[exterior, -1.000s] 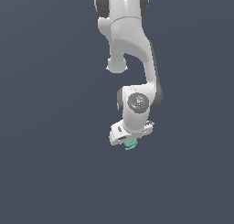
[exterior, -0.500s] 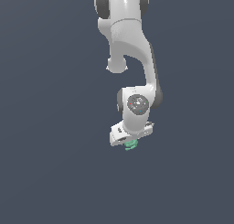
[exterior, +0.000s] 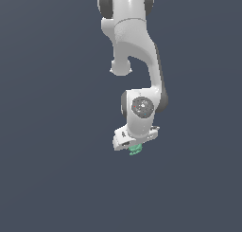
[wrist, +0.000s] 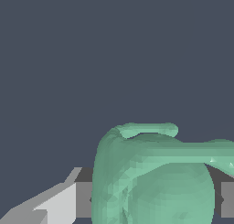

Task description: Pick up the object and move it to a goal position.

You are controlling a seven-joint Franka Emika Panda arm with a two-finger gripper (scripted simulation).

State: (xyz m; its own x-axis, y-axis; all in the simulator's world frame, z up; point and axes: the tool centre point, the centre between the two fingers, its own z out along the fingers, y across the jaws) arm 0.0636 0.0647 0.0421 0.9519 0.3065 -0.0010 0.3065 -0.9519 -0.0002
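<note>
I see my white robot arm [exterior: 134, 60] hanging down from the 12 o'clock edge of the exterior view. It bends at a round joint and ends in the gripper [exterior: 135, 148], a little below the middle of the picture. All around it is plain dark blue-grey.

The object [exterior: 135, 150] is a small teal-green lumpy thing. It pokes out right under the gripper, at about 6 o'clock from the round joint. It is touching the gripper and is much thinner than the white hand above it.

In the wrist view the object [wrist: 155, 182] is very close and looks big. It fills the space between the two fingers [wrist: 57, 202]. One grey and white finger shows at its 9 o'clock side, and a bit of the other shows at its 3 o'clock side. The fingers look like they are pinching the object from both sides. A thin green loop [wrist: 148, 129] curves along its edge at 12 o'clock.
</note>
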